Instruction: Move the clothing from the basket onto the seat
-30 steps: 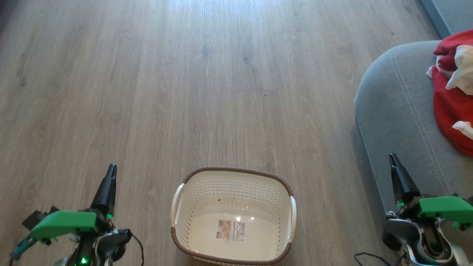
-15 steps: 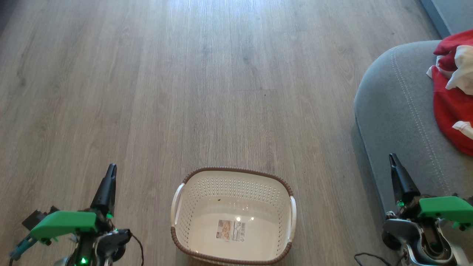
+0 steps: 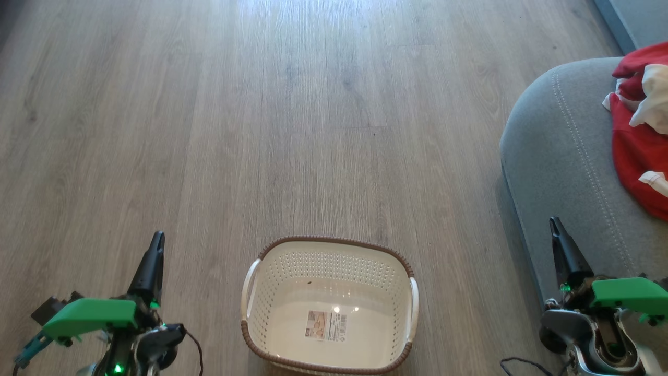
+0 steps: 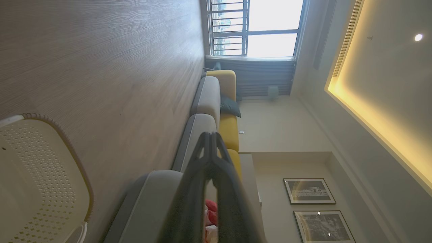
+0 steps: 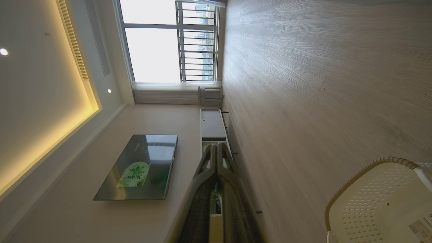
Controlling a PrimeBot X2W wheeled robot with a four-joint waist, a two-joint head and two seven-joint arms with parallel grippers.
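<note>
The left tool (image 3: 156, 241) and the right tool (image 3: 553, 225) are held near, their long dark fingers pressed together. Between them, on the grey wood-plank floor (image 3: 261, 130), the small cream perforated plastic basket (image 3: 334, 241) with a brown rim is set, its label sticker (image 3: 326, 325) uncovered. The bright red, white-trimmed fabric clothing (image 3: 639, 151) is heaped at the far right on the large grey upholstered seat (image 3: 558, 156).

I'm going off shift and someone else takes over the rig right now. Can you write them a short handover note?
Left hand: shut, holding nothing, left of the basket.
Right hand: shut, holding nothing, near the seat.
The basket stands empty on the floor.
Clothing lies bunched on the seat.
Done: nothing, as far as visible.
Left: apparently the transfer.
</note>
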